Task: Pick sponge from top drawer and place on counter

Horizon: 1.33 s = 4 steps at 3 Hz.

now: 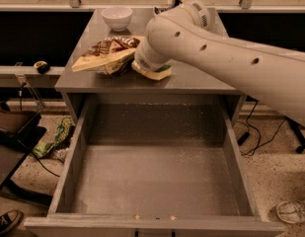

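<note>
The sponge (155,73), pale yellow foam with a green edge, is at the front middle of the counter (204,79), right at the counter's surface, under the end of my white arm. My gripper (146,64) is over it and closed on it; the wrist hides the fingers. The arm reaches in from the right across the counter. The top drawer (157,181) is pulled fully open below; its speckled floor holds nothing.
A brown-and-cream snack bag (106,54) lies on the counter just left of the gripper, nearly touching it. A white bowl (116,17) stands at the back left. On the floor are a green cloth (56,139), cables and shoes (292,212).
</note>
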{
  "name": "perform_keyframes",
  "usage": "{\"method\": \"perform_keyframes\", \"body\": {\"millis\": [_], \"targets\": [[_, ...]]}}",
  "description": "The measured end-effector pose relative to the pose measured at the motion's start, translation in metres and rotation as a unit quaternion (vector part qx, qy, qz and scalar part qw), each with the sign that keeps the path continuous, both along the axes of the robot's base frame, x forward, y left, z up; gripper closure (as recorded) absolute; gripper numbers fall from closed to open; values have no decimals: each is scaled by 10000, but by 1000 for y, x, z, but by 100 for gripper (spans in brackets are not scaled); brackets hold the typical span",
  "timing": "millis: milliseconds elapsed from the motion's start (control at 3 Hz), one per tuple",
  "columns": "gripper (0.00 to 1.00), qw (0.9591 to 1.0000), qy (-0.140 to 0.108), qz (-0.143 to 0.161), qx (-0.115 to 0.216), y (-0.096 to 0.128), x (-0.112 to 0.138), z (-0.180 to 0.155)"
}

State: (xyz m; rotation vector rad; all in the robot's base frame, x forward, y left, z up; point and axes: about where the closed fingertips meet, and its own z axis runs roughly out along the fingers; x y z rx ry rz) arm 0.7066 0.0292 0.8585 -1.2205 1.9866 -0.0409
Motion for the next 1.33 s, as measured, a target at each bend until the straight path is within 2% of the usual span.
{"method": "perform_keyframes", "body": {"millis": [333, 667, 1000, 1333], "targets": [[76, 10000, 39, 49, -19, 3, -7, -6], [91, 9997, -38, 223, -21, 14, -22, 0], [100, 9982, -228, 230, -502, -5, -9, -1], [100, 9931, -423, 154, -1083, -46, 23, -11]]}}
